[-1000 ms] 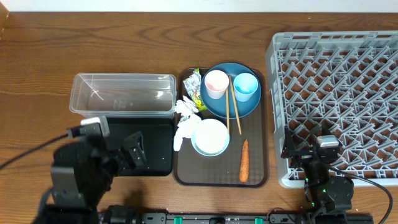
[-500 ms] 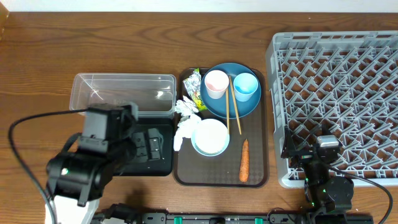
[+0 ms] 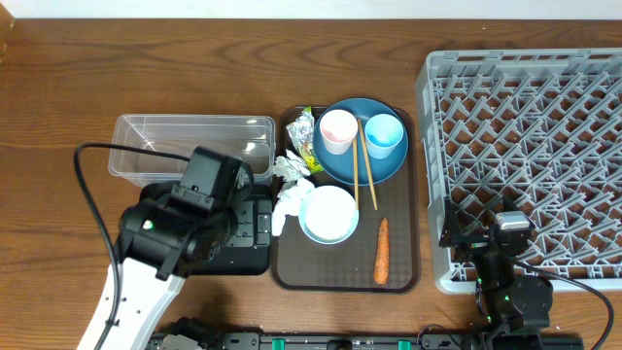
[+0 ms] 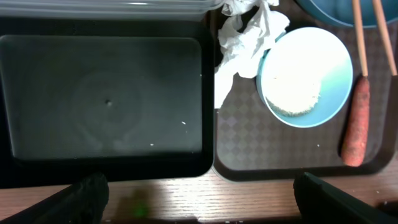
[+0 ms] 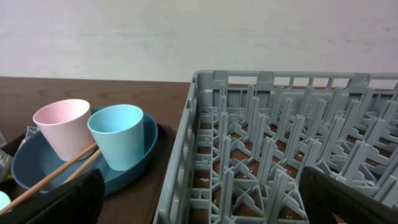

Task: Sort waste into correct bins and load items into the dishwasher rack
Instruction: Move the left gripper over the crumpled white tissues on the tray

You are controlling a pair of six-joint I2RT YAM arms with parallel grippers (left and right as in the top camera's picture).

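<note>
We've got the left gripper (image 4: 199, 190) spread wide over the black tray (image 4: 106, 106), white tissues (image 4: 245, 37) and the rice-filled bowl (image 4: 305, 74) just to its right. The right gripper (image 5: 202, 199), wide and empty too, sits at the near edge of the grey rack (image 5: 280, 143).

I can read no text, label, brand or number anywhere, and the crumpled wrapper (image 3: 303, 129) just left of the blue plate (image 3: 389, 167) shows me nothing legible.
</note>
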